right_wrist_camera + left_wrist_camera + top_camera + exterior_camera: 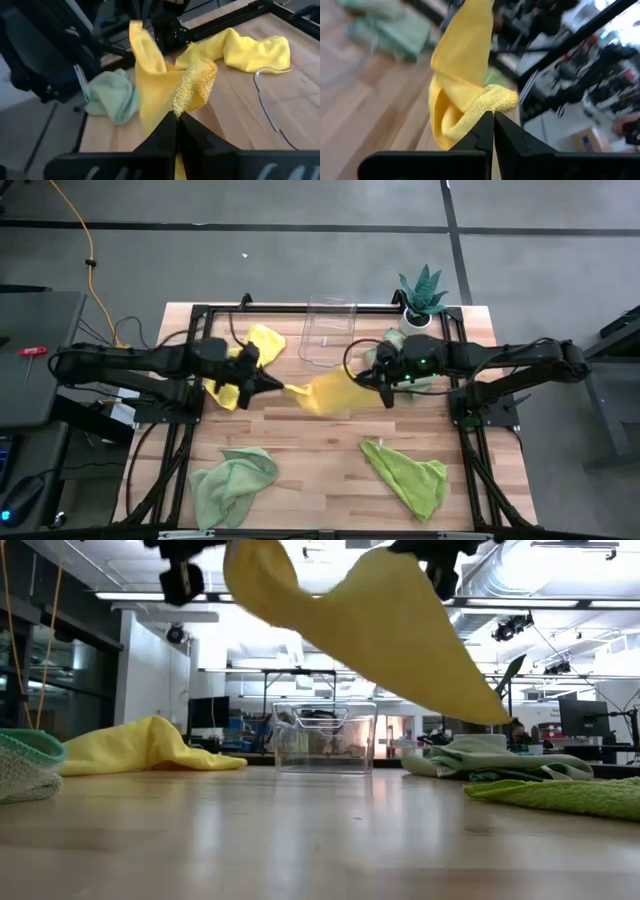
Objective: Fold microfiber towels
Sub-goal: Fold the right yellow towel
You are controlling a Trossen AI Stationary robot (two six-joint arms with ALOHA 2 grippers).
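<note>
Both grippers pinching one yellow towel, lifted mid-table.
High: left gripper (pixel 268 383) and right gripper (pixel 385 395) stretch yellow towel (pixel 325 392) in front of clear bin (pixel 328 333). Low: towel hangs above the table. Wrists: jaws pressed together on its edge.

yellow towel (pixel 325 392), perhaps mint towel (pixel 232 480)

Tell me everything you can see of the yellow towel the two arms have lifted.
The held yellow towel is a soft, nubby bright-yellow cloth, stretched between the left tool and right tool, each pinching a bunched edge shut. It hangs clear of the wooden table, sagging and draping lower toward the right arm, just in front of the clear bin.
</note>
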